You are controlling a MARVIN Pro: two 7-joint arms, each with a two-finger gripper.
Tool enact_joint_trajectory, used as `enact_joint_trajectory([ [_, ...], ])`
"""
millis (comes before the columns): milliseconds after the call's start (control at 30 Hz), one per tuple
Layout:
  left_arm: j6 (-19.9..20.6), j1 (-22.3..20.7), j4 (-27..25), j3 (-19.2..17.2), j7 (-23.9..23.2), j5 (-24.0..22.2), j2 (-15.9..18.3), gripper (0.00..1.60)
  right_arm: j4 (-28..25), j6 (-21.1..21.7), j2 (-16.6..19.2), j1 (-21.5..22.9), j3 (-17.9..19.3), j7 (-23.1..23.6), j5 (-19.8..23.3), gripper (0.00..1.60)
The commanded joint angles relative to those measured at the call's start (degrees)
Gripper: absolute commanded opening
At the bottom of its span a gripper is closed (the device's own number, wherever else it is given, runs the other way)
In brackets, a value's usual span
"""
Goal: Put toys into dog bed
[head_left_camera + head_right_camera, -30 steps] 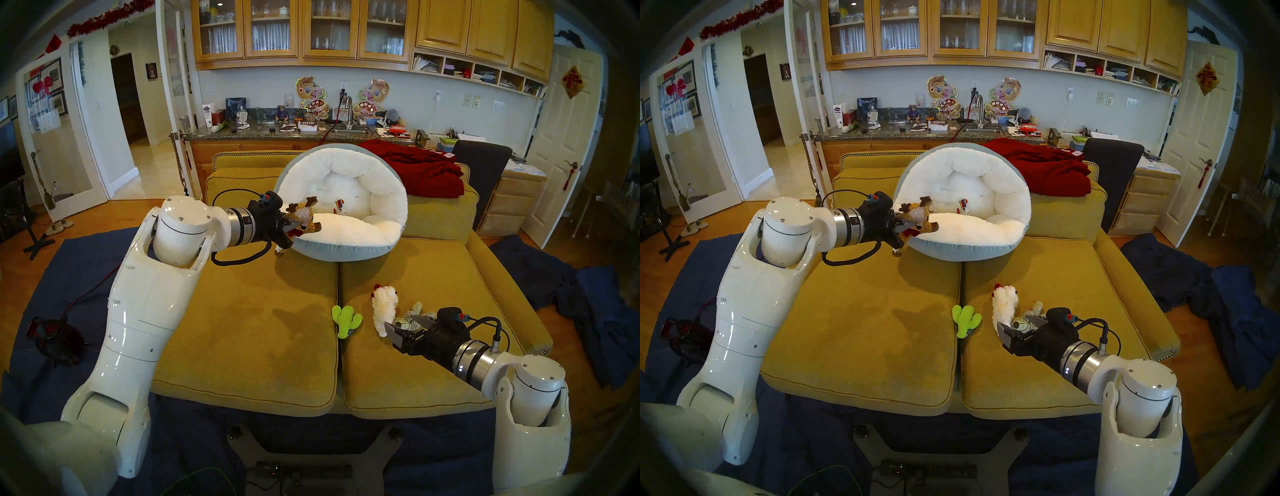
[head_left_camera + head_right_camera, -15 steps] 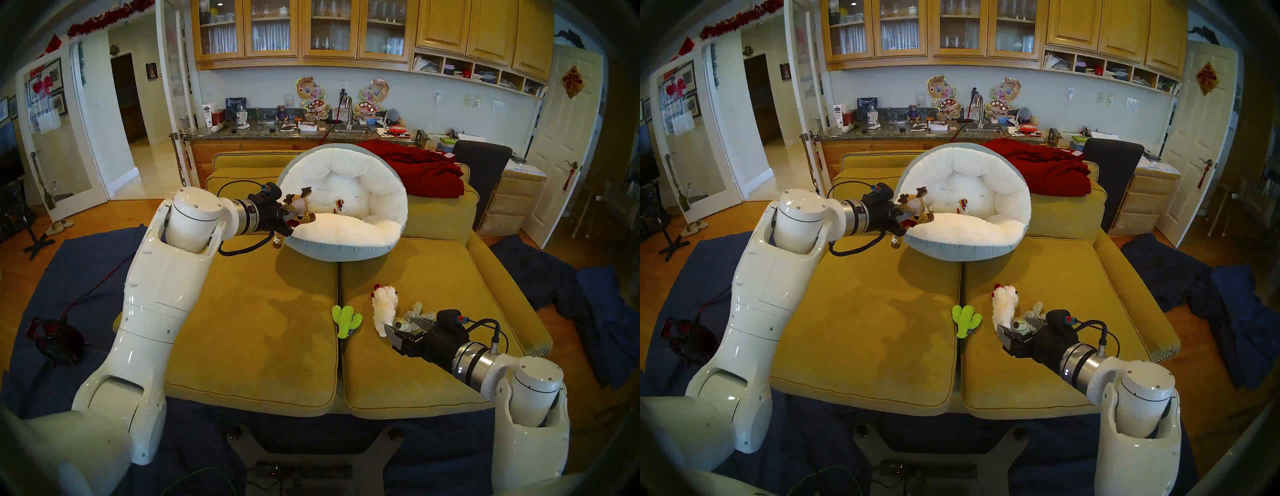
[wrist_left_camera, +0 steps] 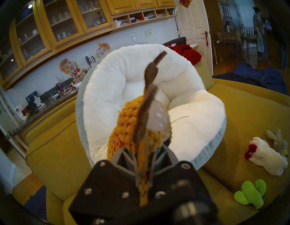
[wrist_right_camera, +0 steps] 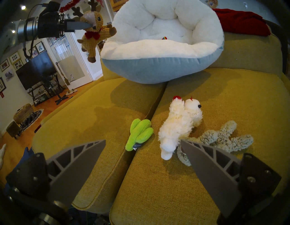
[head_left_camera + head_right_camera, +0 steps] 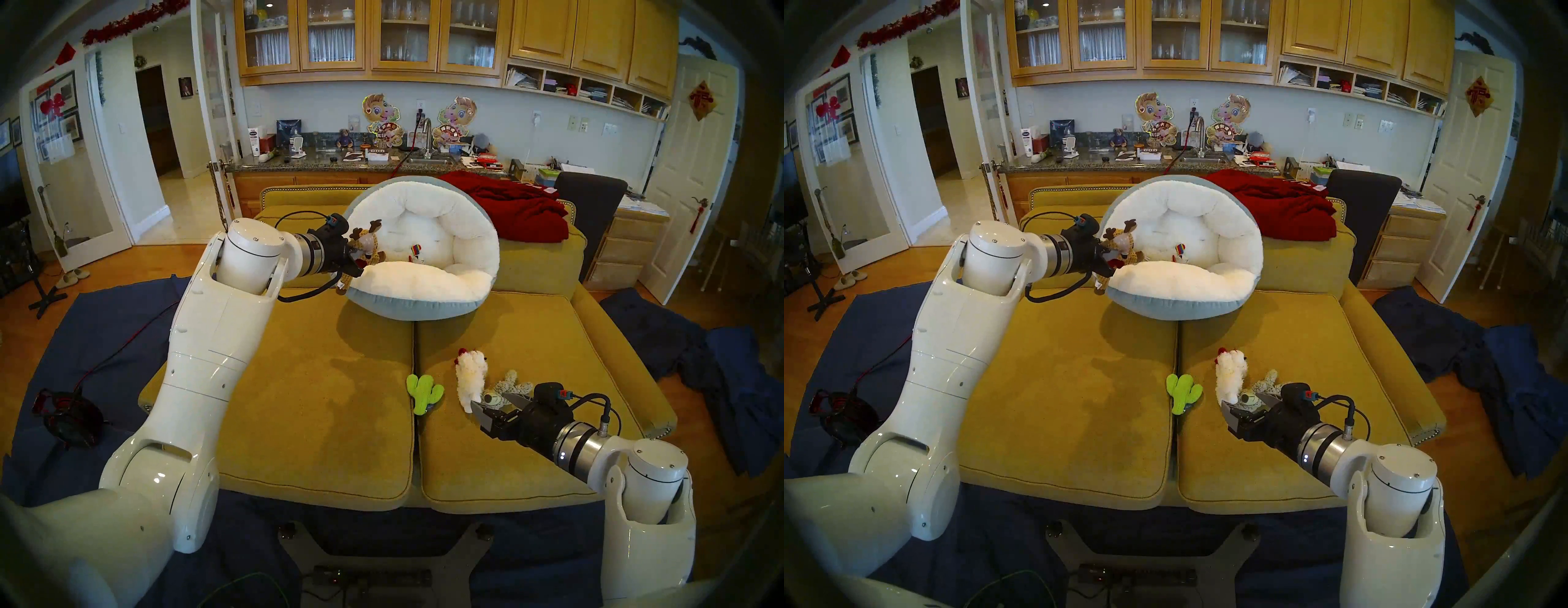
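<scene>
The left gripper (image 5: pixel 359 265), clamped on the reindeer (image 5: pixel 368 254), hangs at the dog bed (image 5: pixel 424 308) rim; let go here, it may tumble outside. Right gripper (image 5: pixel 498 405) gapes empty near 3 toys on the sofa (image 5: pixel 322 407).

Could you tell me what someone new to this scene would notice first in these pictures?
Probably the big fluffy white dog bed propped at the back of the yellow sofa, with the left gripper holding a brown reindeer toy at its rim. Nearer the front, a green cactus, a white plush animal and a shaggy grey one lie by the open right gripper.
</scene>
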Motion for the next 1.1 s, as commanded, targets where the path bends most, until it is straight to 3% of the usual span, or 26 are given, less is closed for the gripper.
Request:
enact_joint_trajectory([
  [0, -0.16, -5.82, 1.42, 0.03, 0.97, 0.51, -1.92, 0.0, -0.95, -0.29, 0.13, 0.73, -0.07, 0.08, 0.16, 1.6],
  [133, 0.08, -8.26, 3.99, 0.4, 1.26, 1.06, -2.64, 0.0, -0.69, -0.29, 0.13, 0.73, -0.07, 0.08, 0.16, 1.6],
  [400, -0.19, -9.13, 7.85, 0.6, 2.2, 2.22, -4.28, 0.0, -0.04, -0.28, 0.13, 0.73, -0.07, 0.08, 0.16, 1.6],
  [433, 0.08, -11.14, 8.86, 0.82, 2.11, 2.34, -4.41, 0.0, 0.04, -0.28, 0.13, 0.73, -0.07, 0.08, 0.16, 1.6],
  [1067, 0.14, -16.18, 15.19, 1.22, 3.51, 4.58, -7.42, 0.0, 1.43, -0.27, 0.13, 0.72, -0.07, 0.07, 0.14, 1.6],
])
